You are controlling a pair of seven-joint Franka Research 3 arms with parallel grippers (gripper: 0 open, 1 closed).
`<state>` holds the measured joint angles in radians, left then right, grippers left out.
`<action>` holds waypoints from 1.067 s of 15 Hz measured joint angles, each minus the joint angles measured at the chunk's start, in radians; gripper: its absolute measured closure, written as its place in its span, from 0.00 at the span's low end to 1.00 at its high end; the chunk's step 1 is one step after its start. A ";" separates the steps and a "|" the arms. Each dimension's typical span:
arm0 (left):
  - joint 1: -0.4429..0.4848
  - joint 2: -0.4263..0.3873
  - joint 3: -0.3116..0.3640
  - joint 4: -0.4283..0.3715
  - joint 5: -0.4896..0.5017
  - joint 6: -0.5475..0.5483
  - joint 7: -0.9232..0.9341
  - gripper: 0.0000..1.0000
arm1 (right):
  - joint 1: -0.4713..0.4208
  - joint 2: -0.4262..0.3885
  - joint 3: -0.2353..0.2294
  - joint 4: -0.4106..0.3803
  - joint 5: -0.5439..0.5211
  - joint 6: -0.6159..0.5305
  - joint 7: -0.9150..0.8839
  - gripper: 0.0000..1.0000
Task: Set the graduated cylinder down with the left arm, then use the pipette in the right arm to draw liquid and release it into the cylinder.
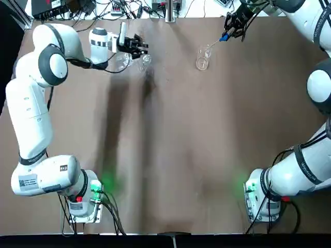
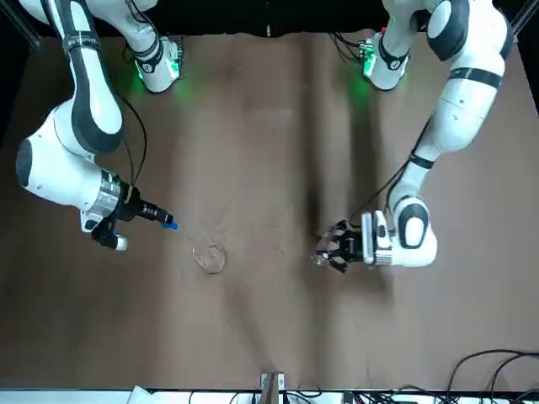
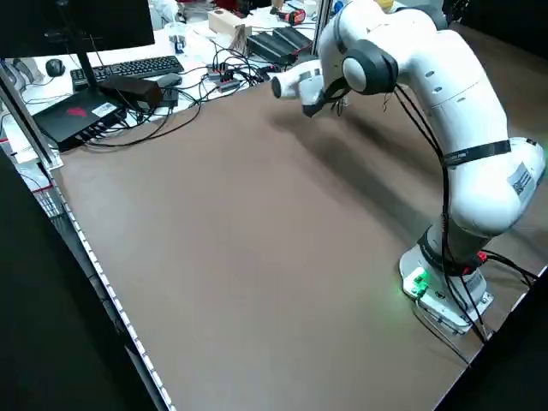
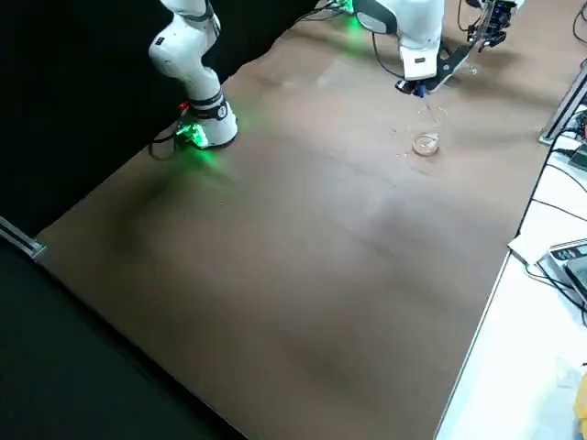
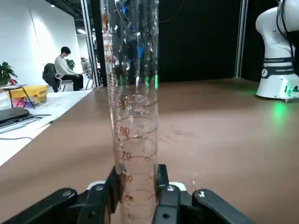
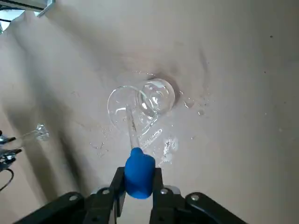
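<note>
The left gripper [image 5: 141, 179] is positioned over the far left part of the table [image 1: 170, 155]. Its two fingers are closed on the graduated cylinder [image 5: 136, 154], which is held upright, with one finger on each side of the tube near the printed 60 mark. Higher graduations, up to 90, are visible above the fingers. Whether the foot is seated on the tabletop cannot be told.

The right gripper [image 6: 139, 179] is positioned at the far right, to the right of the beaker [image 1: 202, 63]. Its fingers are closed on the blue bulb [image 6: 139, 173] of the pipette [image 6: 132, 128]. The pipette is held at a tilt — bulb in the grip, clear tube directed left and down toward the beaker. In the right wrist view, the tube is seen across the beaker's open rim; contact between tip and glass cannot be confirmed. Any liquid level in the tube cannot be read.

The beaker is located on the far part of the table, to the right of the cylinder and well apart from it. Clear droplets [image 6: 188, 103] are spread on the tabletop around the beaker. Beyond the table, a seated person [image 5: 67, 67] is shown in the left wrist view.
</note>
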<state>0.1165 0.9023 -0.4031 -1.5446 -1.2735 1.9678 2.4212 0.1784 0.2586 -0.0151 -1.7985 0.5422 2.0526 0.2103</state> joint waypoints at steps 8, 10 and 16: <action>-0.192 -0.002 -0.008 0.000 -0.134 0.138 -0.012 0.66 | -0.001 -0.019 -0.006 0.112 -0.065 -0.149 0.063 0.73; -0.227 -0.002 -0.008 0.000 -0.167 0.163 -0.012 0.66 | -0.001 -0.020 -0.006 0.133 -0.070 -0.168 0.078 0.74; -0.278 0.006 0.002 0.000 -0.214 0.191 -0.016 0.66 | -0.001 -0.020 -0.009 0.206 -0.072 -0.263 0.127 0.74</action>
<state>-0.1613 0.9080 -0.4007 -1.5447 -1.4874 2.1588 2.4052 0.1773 0.2388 -0.0240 -1.5925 0.4707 1.7895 0.3372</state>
